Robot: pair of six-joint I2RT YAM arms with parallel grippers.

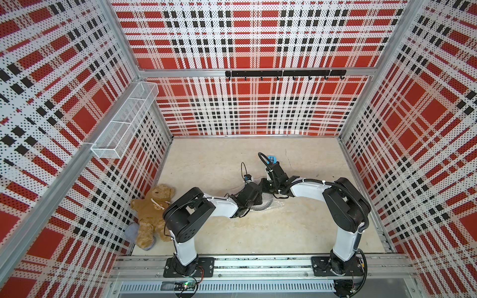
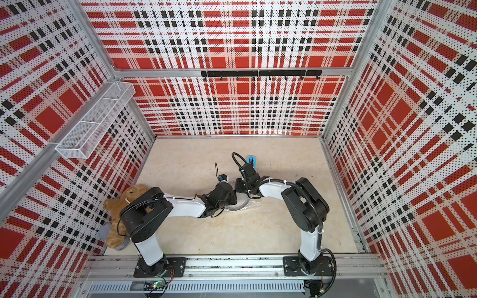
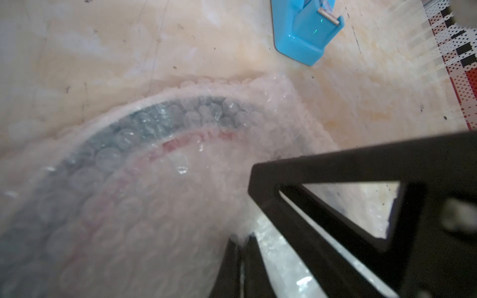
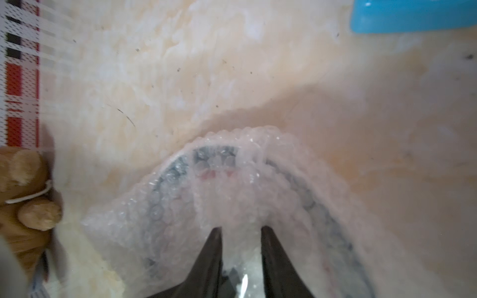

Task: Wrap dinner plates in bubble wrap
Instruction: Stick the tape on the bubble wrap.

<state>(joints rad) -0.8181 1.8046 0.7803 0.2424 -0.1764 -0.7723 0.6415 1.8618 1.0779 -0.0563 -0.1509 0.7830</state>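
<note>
The dinner plate (image 3: 154,121) lies at the centre of the table with its dark rim band and red markings showing through the bubble wrap (image 3: 154,219) folded over it. Both top views show only a grey arc of the plate (image 1: 263,205) (image 2: 240,205) under the two wrists. My left gripper (image 3: 241,238) is shut, pinching a fold of the wrap over the plate. Right beside it, my right gripper (image 4: 241,229) is open, its fingertips (image 4: 215,232) resting on the wrap (image 4: 180,232) above the plate (image 4: 214,154) with nothing clamped.
A blue tape dispenser (image 1: 272,158) (image 3: 307,33) stands just behind the plate. A brown teddy bear (image 1: 152,214) (image 4: 23,193) lies against the left wall. A wire basket (image 1: 124,121) and a hook rail (image 1: 284,73) hang on the walls.
</note>
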